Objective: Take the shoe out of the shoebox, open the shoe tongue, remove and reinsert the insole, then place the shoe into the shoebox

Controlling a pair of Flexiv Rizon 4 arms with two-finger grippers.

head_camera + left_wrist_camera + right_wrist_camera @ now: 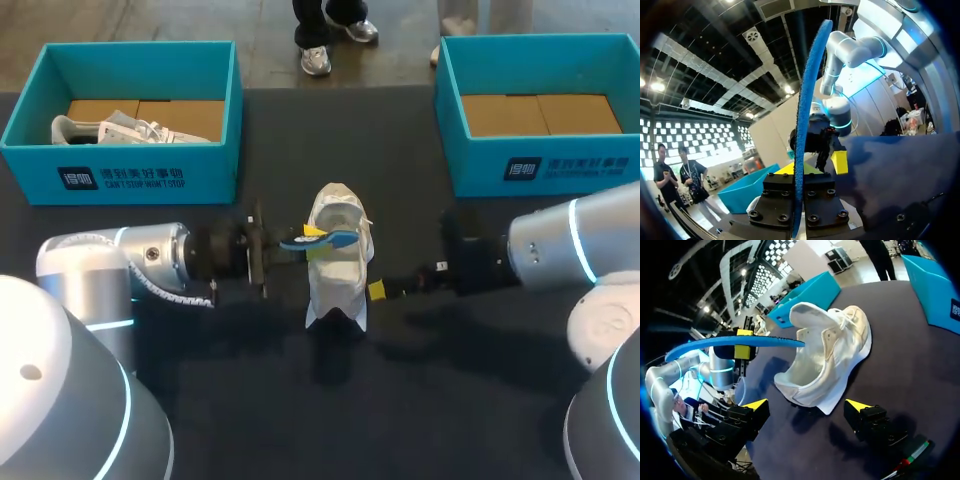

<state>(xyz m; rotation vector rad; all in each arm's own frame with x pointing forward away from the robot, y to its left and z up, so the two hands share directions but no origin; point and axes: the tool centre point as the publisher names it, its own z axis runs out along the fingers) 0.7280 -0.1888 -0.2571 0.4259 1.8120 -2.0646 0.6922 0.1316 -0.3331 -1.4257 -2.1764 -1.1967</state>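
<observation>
In the left wrist view, the yellow tips of the left gripper [799,169] are on either side of the blue insole [807,100]. In the head view, only one tip of the right gripper [374,291] is shown. There the white shoe [120,128] in the left shoebox [150,172] is partly hidden by its wall, and the right shoebox [540,165] is cut off.

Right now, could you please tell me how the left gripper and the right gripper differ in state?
The left gripper is shut on the blue insole; the right gripper is open and holds nothing. The left gripper holds its load above the white shoe, while the right gripper sits low beside it. Both have yellow tips.
</observation>
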